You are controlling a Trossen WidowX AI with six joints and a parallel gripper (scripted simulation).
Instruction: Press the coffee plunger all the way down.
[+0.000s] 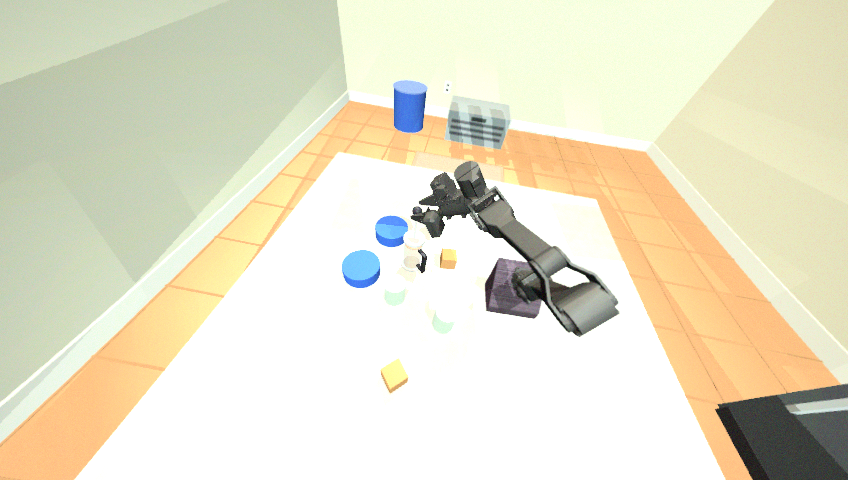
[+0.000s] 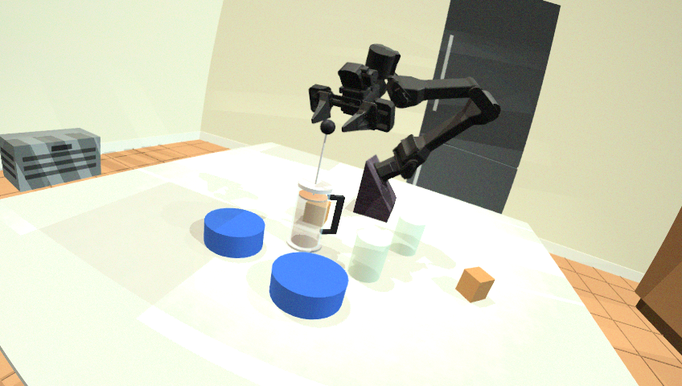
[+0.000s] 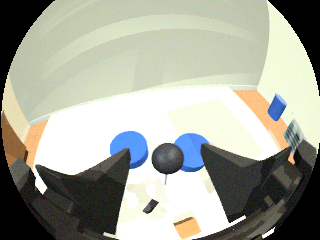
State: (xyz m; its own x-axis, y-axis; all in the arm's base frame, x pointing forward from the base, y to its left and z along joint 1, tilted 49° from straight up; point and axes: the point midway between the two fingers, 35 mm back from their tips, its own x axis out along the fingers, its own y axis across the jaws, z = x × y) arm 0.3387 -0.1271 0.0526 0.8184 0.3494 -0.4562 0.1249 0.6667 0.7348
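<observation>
Your gripper straddles the plunger knob, fingers apart, gripping nothing; the rod runs straight down into the press.
</observation>
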